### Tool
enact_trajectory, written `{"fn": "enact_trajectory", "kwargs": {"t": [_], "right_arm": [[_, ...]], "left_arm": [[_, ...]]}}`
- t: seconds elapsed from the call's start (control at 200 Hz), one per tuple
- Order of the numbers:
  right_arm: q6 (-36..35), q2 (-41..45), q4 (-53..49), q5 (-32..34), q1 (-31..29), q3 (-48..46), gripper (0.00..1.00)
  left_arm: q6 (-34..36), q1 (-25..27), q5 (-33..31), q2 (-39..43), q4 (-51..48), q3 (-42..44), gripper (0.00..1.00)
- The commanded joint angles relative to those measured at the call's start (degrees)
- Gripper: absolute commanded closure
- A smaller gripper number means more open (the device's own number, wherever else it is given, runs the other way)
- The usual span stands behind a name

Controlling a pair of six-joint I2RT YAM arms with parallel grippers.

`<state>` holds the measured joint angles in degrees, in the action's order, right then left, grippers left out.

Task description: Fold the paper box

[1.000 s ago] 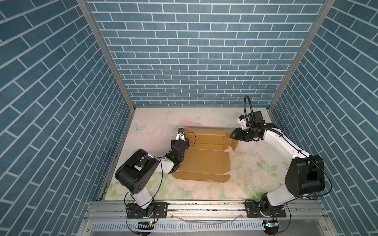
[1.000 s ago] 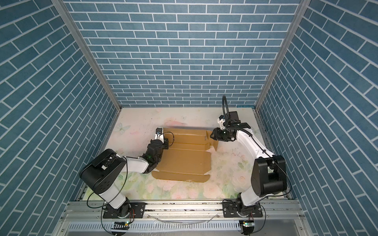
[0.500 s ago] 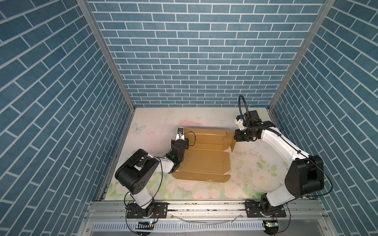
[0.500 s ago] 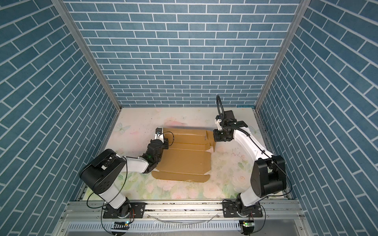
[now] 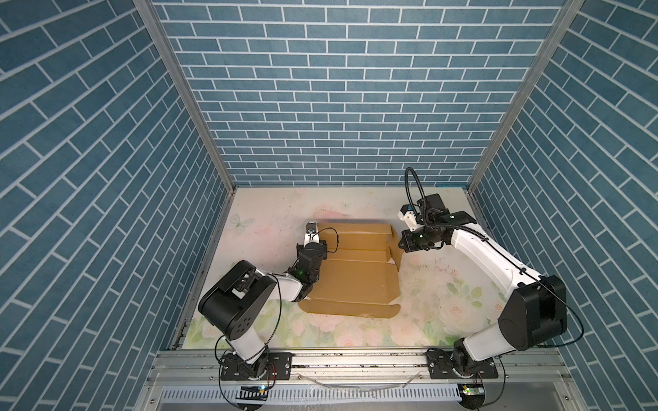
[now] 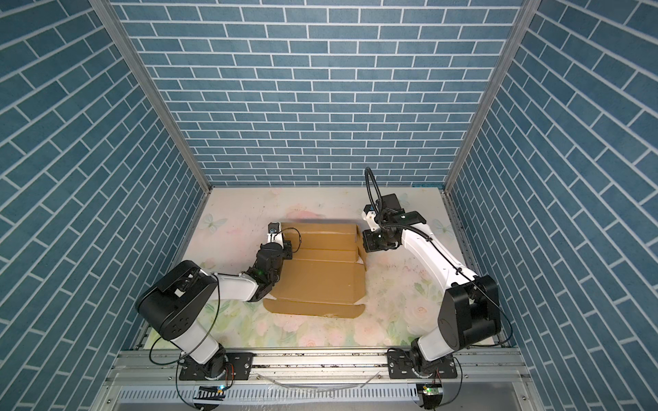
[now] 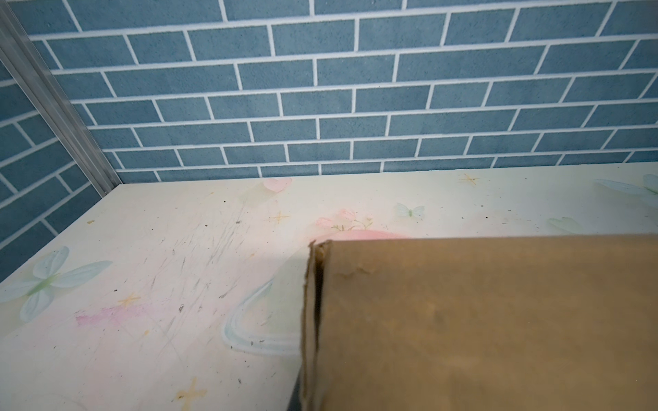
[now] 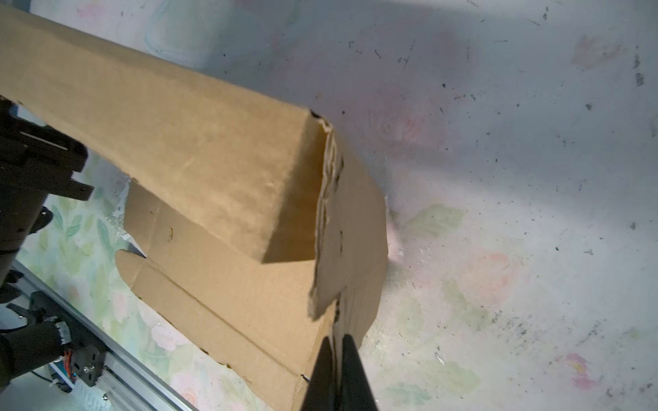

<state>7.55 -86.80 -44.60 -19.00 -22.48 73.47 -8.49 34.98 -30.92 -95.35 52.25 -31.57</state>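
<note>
Reaching inward, right gripper (image 8: 337, 342) pinching paper box (image 8: 213, 160)

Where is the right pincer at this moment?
In a top view the right pincer is right of centre, shut on the raised flap at the far right corner of the paper box.

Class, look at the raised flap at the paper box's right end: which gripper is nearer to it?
Right. The right gripper is shut on that raised flap of the paper box; the left gripper is at the box's opposite, left edge.
</note>
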Motion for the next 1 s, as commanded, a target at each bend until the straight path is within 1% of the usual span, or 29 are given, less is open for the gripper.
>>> {"fn": "enact_trajectory", "kwargs": {"t": [0.0, 0.145, 0.28, 0.325, 0.365, 0.43, 0.475, 0.51, 0.55, 0.61, 0.675, 0.715, 0.775, 0.855, 0.93, 0.995], "right_arm": [[2.2, 1.9, 5.5, -8.1, -0.6, 0.6, 0.94], [5.4, 1.3, 9.2, -9.3, -0.6, 0.7, 0.94], [6.3, 0.0, 10.2, -11.1, -0.5, 2.0, 0.94], [6.4, -0.5, 10.1, -10.6, -0.6, 2.4, 0.94], [6.0, -1.0, 8.6, -7.5, -0.5, 3.2, 0.93], [4.6, -1.9, 3.7, 2.0, -0.5, 5.1, 0.90], [3.5, -2.2, 1.4, 6.2, -0.4, 5.6, 0.88], [3.0, -1.9, 0.6, 8.2, -0.3, 5.6, 0.84], [2.8, -1.3, 0.1, 9.1, -0.1, 4.9, 0.73], [2.8, -0.1, -0.7, 9.6, 0.3, 4.2, 0.61], [3.5, 2.2, -1.3, 10.5, 0.8, 3.1, 0.52], [4.5, 4.1, -1.7, 11.9, 1.2, 2.2, 0.49], [6.1, 7.5, -2.4, 13.6, 1.4, 0.9, 0.47], [9.7, 12.1, -2.1, 12.7, 0.7, -1.6, 0.47], [14.6, 15.2, 0.3, 12.0, -2.5, -5.8, 0.50], [19.6, 16.8, 5.2, 11.3, -6.2, -11.1, 0.55]], "left_arm": [[-0.3, 0.3, 1.6, 0.5, -3.0, 0.6, 1.00], [0.0, 1.1, 1.8, 0.4, -2.8, 0.3, 1.00], [0.2, 1.8, 1.9, 0.2, -2.6, 0.2, 1.00], [0.3, 2.0, 1.9, 0.2, -2.6, 0.4, 1.00], [0.5, 2.0, 1.7, 0.2, -2.6, 0.4, 1.00], [0.7, 2.0, 1.0, 0.7, -3.0, 0.7, 1.00], [1.3, 2.0, 0.4, 1.2, -3.6, 0.9, 1.00], [1.4, 2.0, -0.3, 1.7, -4.3, 1.1, 1.00], [1.4, 1.8, -1.0, 2.2, -5.3, 1.2, 1.00], [0.9, 1.4, -1.6, 2.9, -7.3, 1.3, 1.00], [-0.1, 0.8, -1.9, 3.4, -9.1, 1.3, 1.00], [-0.4, 0.7, -1.8, 3.6, -9.7, 1.4, 1.00], [-0.8, 0.5, -1.9, 3.6, -11.2, 1.0, 1.00], [-1.8, 0.2, -2.1, 3.7, -15.9, -0.6, 1.00], [-2.4, 0.1, -1.9, 3.7, -18.2, -1.7, 1.00], [-2.7, 0.0, -1.8, 3.6, -20.0, -2.8, 1.00]]}}
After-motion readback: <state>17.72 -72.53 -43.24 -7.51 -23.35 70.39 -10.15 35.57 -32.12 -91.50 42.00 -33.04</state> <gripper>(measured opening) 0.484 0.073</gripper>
